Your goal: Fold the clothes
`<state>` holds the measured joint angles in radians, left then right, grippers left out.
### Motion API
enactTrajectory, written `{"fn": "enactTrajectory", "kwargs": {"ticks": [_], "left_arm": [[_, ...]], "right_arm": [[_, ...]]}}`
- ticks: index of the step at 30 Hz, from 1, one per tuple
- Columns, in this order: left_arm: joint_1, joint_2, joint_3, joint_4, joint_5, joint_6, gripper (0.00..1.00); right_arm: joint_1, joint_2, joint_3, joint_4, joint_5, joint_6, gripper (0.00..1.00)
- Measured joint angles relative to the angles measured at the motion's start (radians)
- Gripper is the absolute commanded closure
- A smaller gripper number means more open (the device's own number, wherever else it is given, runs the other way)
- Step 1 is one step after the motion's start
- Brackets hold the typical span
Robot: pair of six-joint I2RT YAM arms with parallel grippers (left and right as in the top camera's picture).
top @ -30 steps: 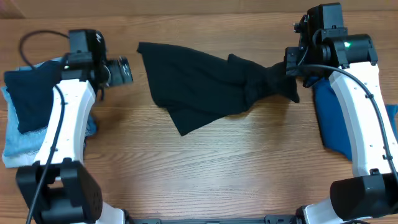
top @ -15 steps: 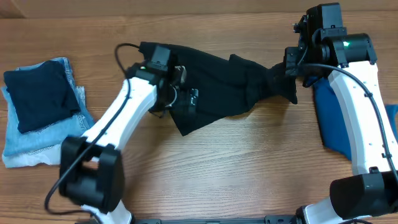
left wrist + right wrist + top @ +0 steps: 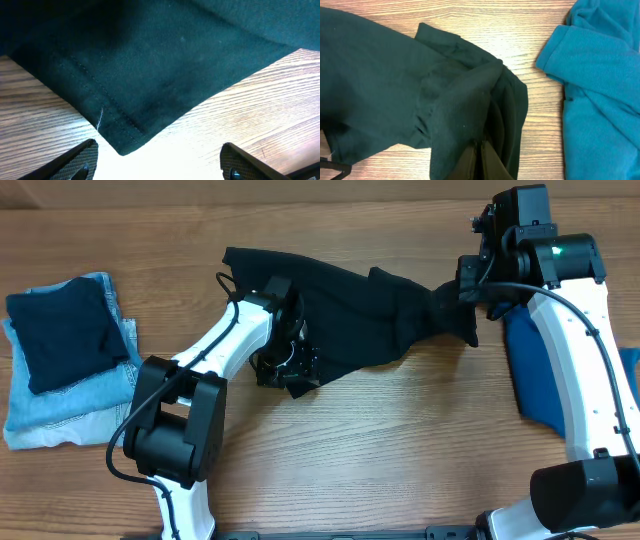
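Your left pincer (image 3: 157,159) gapes empty, the black garment (image 3: 345,310) with its hem corner (image 3: 122,145) just above it, lower centre; right pincer (image 3: 482,160) clamps the bunched end.

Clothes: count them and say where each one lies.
4: black garment mid-table; blue garment at right; navy piece stacked on a light-blue piece at left. More may be hidden beneath.

Garment (image 3: 350,300) between left stack (image 3: 65,350) and right cloth (image 3: 525,370)

Wooden table (image 3: 400,450) with black garment (image 3: 350,320)
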<state>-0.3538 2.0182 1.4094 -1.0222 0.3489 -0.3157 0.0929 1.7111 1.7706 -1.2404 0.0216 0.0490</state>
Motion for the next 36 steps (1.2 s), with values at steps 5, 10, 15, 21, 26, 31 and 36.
{"fn": "enactTrajectory", "kwargs": {"ticks": [5,10,15,21,26,31,36], "left_arm": [[0.000,0.000,-0.001,-0.006,-0.043,-0.013,0.16],[0.000,0.000,-0.041,0.050,-0.073,-0.055,0.42],[-0.018,0.000,-0.044,0.084,-0.079,-0.075,0.96],[-0.025,0.000,-0.043,0.061,-0.085,-0.070,0.96],[0.018,-0.017,0.044,-0.065,-0.167,-0.044,0.96],[0.134,-0.267,0.123,-0.134,-0.282,-0.040,0.96],[0.344,-0.414,0.132,-0.150,-0.310,-0.021,0.96]], "right_arm": [[0.000,0.000,0.000,0.000,0.000,0.000,0.96],[0.000,0.000,0.000,0.000,0.000,0.000,0.96],[0.000,0.000,0.000,-0.001,0.000,0.000,0.96],[0.000,0.000,0.000,-0.001,0.000,0.000,0.96],[0.000,0.000,0.000,0.000,0.000,0.000,0.96],[0.000,0.000,-0.002,-0.107,-0.008,0.000,0.94],[0.000,0.000,-0.005,-0.260,-0.018,0.007,0.63]]}}
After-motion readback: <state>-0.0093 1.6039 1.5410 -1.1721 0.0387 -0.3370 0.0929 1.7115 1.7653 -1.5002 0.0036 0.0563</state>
